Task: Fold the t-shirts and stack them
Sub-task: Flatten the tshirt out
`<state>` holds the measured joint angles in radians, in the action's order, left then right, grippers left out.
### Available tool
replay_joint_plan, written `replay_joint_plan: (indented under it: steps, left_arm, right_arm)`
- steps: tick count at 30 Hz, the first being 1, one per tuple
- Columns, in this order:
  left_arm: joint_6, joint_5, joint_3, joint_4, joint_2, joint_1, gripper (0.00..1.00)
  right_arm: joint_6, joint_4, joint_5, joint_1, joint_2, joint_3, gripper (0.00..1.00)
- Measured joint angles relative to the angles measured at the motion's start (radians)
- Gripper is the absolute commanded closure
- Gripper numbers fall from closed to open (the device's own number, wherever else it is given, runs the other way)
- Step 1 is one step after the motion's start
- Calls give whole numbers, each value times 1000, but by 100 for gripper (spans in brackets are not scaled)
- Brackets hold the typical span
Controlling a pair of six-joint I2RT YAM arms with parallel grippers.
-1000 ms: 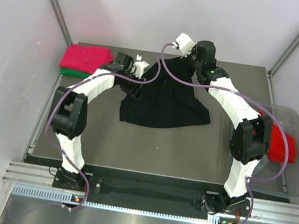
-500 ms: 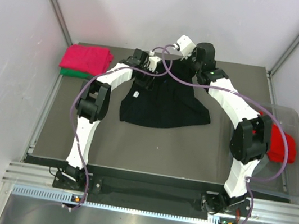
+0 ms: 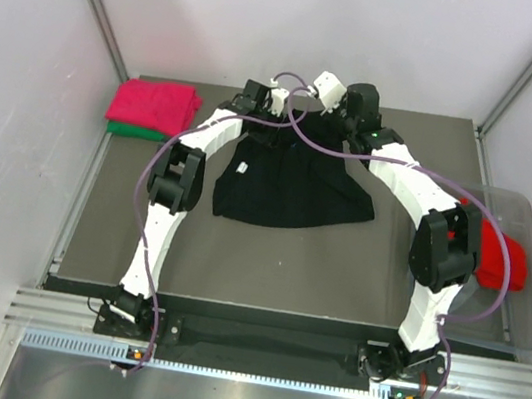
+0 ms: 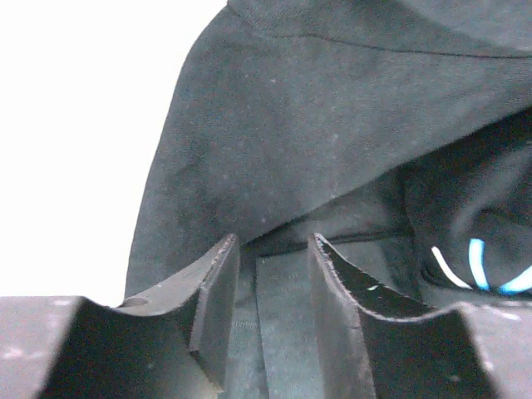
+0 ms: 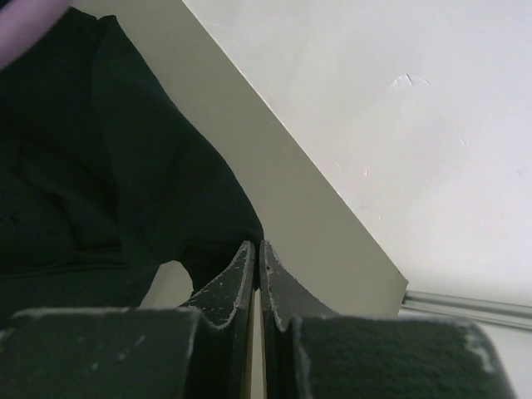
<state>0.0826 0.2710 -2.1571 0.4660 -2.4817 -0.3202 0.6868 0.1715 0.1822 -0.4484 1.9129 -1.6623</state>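
Observation:
A black t-shirt lies spread on the dark table, its far part drawn up to a peak, with a small white tag near its left side. My right gripper is at that peak; in the right wrist view it is shut, with black cloth hanging from the fingertips. My left gripper is at the shirt's far left part. In the left wrist view it stands open, and a fold of the black cloth lies in the gap.
A folded pink-red t-shirt rests on a green one at the table's far left corner. A clear plastic bin on the right holds a red t-shirt. White walls close in behind and at both sides.
My left arm has swung right, from beside the shirt's left edge to its far part, and its jaws have narrowed. The right gripper has stayed shut at the raised peak.

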Motion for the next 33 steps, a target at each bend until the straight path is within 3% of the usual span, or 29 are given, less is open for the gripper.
replay_joint_plan:
  steps: [6,9,10,12,16,18,19,26,33]
  left_arm:
    - [-6,0,-9,-13,-29,0,61]
    - [-7,0,-9,-13,-29,0,71]
    - [-7,0,-9,-13,-30,0,80]
    - [-10,0,-9,-12,-30,0,87]
    - [-10,0,1,-19,-27,0,91]
    - [-11,-1,49,-44,0,0,100]
    - [-10,-2,79,-53,19,0,100]
    - [3,-8,286,-61,241,0,100]
    - [73,-38,507,-46,725,8,100]
  right_arm:
    - [0,0,0,0,0,0,100]
    - [0,0,0,0,0,0,100]
    - [-1,0,0,0,0,0,100]
    - [-2,-1,0,0,0,0,100]
    - [-3,-1,0,0,1,0,100]
    - [-4,-1,0,0,1,0,100]
    - [-4,-1,1,0,0,0,100]
    - [-19,-3,1,29,1,0,100]
    - [-58,40,-1,81,-13,0,100]
